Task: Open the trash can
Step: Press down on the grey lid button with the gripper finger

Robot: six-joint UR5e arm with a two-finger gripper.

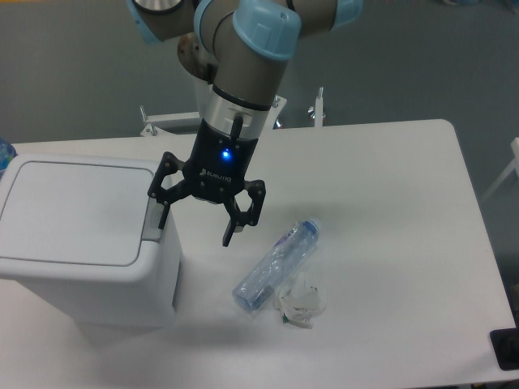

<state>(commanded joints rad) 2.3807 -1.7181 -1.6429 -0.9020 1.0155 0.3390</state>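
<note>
White counter (389,178): your tool (197,220) hangs, jaws apart, beside the shut trash can (77,243) at its left edge (approach step); press the grey button (152,217) next.

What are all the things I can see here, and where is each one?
trash can: one, white, lid shut, left side of the table.
push-button strip: one, grey, on the can's right rim.
bottle: one, clear plastic with a blue cap, lying on its side mid-table, right of the can.
crumpled wrapper: one, whitish, beside the bottle's lower end.
table: one, white, under everything.
dark object: one, black, at the table's lower right edge, cut off by the frame.
arm: one, grey with light blue joints, coming from the top.
hand: one, black, fingers spread, by the can's button strip.
</note>
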